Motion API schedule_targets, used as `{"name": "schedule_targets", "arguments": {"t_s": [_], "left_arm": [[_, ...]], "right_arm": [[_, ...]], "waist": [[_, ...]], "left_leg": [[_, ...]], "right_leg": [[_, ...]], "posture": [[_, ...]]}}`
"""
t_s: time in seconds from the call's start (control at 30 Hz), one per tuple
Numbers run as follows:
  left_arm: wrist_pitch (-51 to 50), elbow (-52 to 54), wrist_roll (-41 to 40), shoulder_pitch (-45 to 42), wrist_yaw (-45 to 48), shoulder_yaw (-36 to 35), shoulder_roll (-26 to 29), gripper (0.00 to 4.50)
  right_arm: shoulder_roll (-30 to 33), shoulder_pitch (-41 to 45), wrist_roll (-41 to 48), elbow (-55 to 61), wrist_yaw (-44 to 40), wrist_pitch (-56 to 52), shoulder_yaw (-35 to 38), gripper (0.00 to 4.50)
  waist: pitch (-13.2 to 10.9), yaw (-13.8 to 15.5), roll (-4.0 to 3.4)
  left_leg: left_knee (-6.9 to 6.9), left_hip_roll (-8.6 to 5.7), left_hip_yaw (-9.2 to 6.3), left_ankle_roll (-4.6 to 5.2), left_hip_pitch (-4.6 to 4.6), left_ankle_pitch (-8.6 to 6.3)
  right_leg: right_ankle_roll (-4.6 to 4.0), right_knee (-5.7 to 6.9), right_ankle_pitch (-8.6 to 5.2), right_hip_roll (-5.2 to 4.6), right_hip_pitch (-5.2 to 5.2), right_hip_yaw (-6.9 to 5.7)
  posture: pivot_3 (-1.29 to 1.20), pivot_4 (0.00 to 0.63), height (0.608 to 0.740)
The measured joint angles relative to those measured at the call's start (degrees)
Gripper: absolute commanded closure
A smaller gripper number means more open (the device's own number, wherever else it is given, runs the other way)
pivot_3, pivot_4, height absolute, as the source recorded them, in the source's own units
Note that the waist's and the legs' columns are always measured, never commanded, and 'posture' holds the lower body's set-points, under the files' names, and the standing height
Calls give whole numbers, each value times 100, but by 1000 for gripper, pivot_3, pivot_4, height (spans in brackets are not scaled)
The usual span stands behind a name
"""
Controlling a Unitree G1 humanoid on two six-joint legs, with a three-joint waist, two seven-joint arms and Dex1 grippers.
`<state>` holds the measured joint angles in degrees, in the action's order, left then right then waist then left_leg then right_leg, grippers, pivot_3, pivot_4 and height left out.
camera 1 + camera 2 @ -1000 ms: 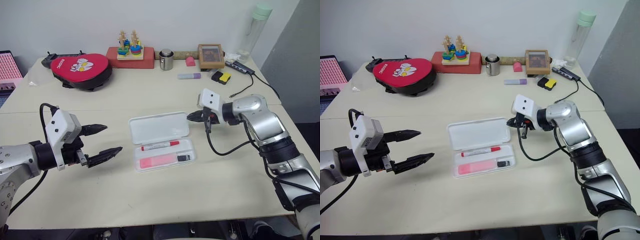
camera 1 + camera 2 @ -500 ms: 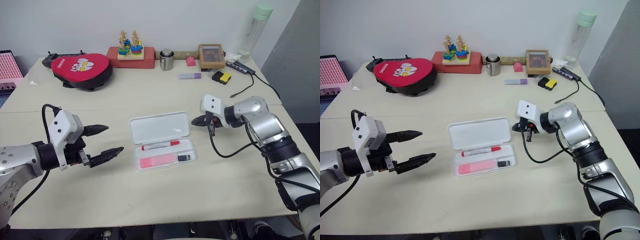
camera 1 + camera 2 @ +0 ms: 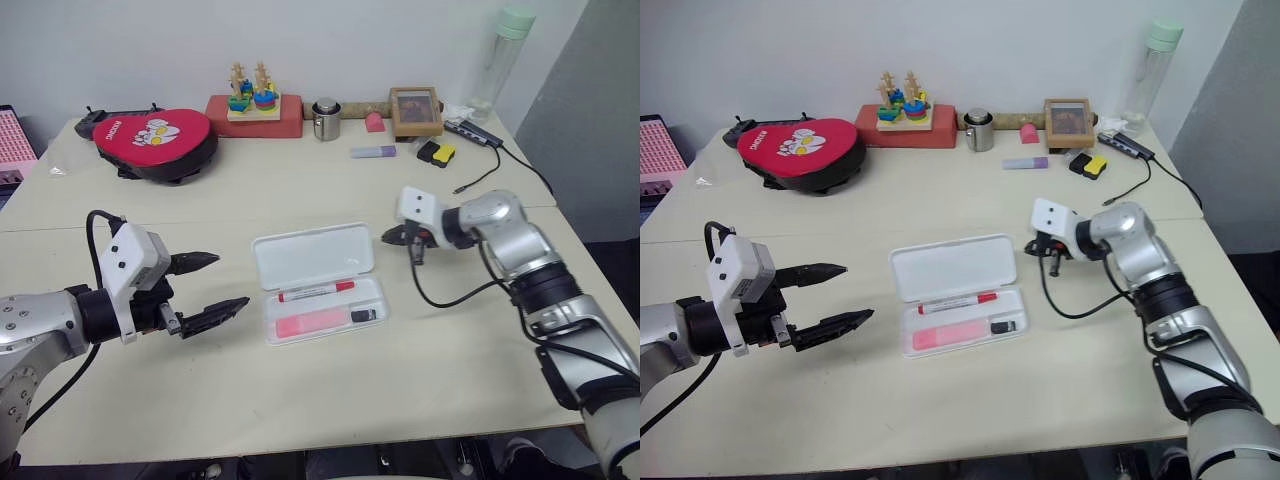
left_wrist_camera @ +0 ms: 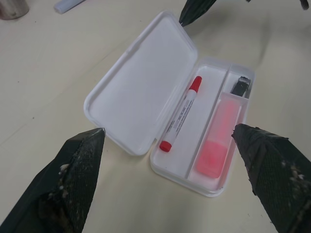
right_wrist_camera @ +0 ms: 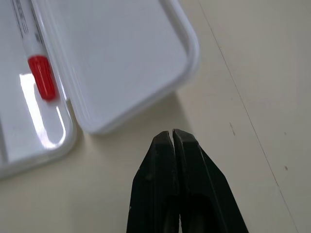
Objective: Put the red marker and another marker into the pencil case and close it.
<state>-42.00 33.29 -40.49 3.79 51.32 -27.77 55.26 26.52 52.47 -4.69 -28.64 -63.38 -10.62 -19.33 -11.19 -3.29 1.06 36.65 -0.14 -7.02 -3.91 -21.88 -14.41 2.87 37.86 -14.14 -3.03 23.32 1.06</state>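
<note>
The white pencil case [image 3: 306, 252] lies open in the middle of the table, its lid flat on the far side. In its tray rest the red marker [image 3: 317, 292] and, nearer me, the pink highlighter [image 3: 312, 323], with a small dark stick [image 3: 365, 315] at its right end. My right gripper [image 3: 388, 236] is shut and empty, its tip just off the lid's right corner [image 5: 187, 43]. My left gripper [image 3: 215, 285] hovers open to the left of the case, holding nothing.
Along the table's far edge stand a red pad [image 3: 150, 140], a red block with stacking toys [image 3: 253, 105], a metal cup [image 3: 325, 118], a purple-and-white highlighter [image 3: 374, 152], a picture frame [image 3: 416, 110], a bottle [image 3: 498, 62] and a cable hub [image 3: 476, 135].
My right gripper has sunk and edged away from the lid's right corner, staying shut. The left gripper has kept still. The camera has shifted slightly.
</note>
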Motion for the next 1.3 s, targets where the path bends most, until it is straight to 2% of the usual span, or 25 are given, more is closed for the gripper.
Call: {"name": "schedule_targets", "arguments": {"t_s": [0.37, 0.8, 0.97, 1.13, 1.3], "left_arm": [[4, -7, 2, -136, -57, 155, 0, 0], [14, -62, 33, -185, -77, 171, -7, 0], [74, -512, 219, -557, -361, 215, -73, 0], [240, -1057, 538, -600, -487, 180, -67, 0], [650, -1964, 1146, -646, -748, 205, -120, 0]], "right_arm": [[-437, 270, -22, -399, 232, 76, 14, 4457], [-407, 270, 259, -56, -296, -15, 21, 4457], [-308, 271, 259, 98, -249, -77, 36, 4457], [102, 117, 460, 1023, -302, -545, 336, 4457], [507, -532, 784, 2139, -412, -1219, 481, 4457]], "waist": [[-1, 1, -1], [-1, 1, -2], [-1, 5, -2], [-1, 8, -2], [-1, 20, -2]], "left_leg": [[-2, -1, -1, 0, 0, 0], [-1, -1, -2, 0, 0, 0], [-1, -1, -6, 0, 1, 0], [-4, -2, -6, 0, -2, 0], [-21, -1, -8, 0, -1, 0]], "right_leg": [[0, 0, 0, 0, 1, 0], [0, 2, 0, 0, 1, 0], [0, 7, 0, 1, 1, -3], [0, 2, 0, 0, 2, -4], [0, 2, 0, 0, 8, -6]], "posture": [[0, 150, 740], [0, 150, 740], [0, 150, 740], [0, 150, 740], [0, 150, 740]]}}
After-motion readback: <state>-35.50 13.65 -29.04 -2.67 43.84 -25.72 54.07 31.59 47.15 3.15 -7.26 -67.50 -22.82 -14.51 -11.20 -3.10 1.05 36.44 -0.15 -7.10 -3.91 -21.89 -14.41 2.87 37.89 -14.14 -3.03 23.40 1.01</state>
